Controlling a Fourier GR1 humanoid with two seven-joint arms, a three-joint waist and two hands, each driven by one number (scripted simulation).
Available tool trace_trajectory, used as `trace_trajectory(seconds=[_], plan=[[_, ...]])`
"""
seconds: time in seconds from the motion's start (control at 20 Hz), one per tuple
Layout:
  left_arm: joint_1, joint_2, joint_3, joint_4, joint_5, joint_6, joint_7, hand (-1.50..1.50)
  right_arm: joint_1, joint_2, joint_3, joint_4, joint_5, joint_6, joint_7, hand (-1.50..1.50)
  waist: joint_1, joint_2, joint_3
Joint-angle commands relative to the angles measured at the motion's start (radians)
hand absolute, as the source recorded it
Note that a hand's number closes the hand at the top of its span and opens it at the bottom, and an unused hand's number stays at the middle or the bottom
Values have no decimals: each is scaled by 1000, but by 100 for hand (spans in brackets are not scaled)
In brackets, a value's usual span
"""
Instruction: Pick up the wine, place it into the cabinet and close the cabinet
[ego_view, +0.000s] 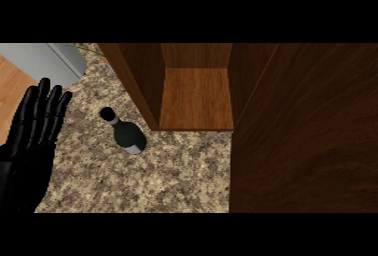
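A dark wine bottle (125, 132) stands upright on the speckled stone counter (148, 175), just left of the cabinet's front edge. The wooden cabinet (196, 97) is open, with its bare shelf showing and its left wall beside the bottle. Its dark door (306, 130) swings out toward me and fills the right side of the view. My left hand (37, 122) rests open at the left edge with fingers straight, well apart from the bottle. No right hand shows; the door hides that side.
A grey rounded container (48, 62) sits at the back left with a thin green stem beside it. An orange wooden floor strip (11, 80) shows past the counter's left edge.
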Motion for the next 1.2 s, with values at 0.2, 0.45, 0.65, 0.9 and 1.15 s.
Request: trace_trajectory(seconds=[0.2,0.45,0.65,0.9,1.15], plan=[[-91,88,-92,76,280,-350,-136,-150,78,2,55,-60,-11,36,35,-150,-49,9,-1],[-34,98,-174,156,596,-506,17,-150,110,3,197,-121,-123,141,160,-150,-35,9,-1],[-81,217,-80,125,840,-547,139,-150,111,1,222,-237,-128,116,268,-150,-10,6,1],[35,263,-88,-100,959,-477,237,-150,128,-17,207,-354,-159,97,396,-150,3,4,2],[-32,275,-20,-90,1046,-454,305,-150,87,4,220,-371,-148,71,458,-150,-1,7,2]])
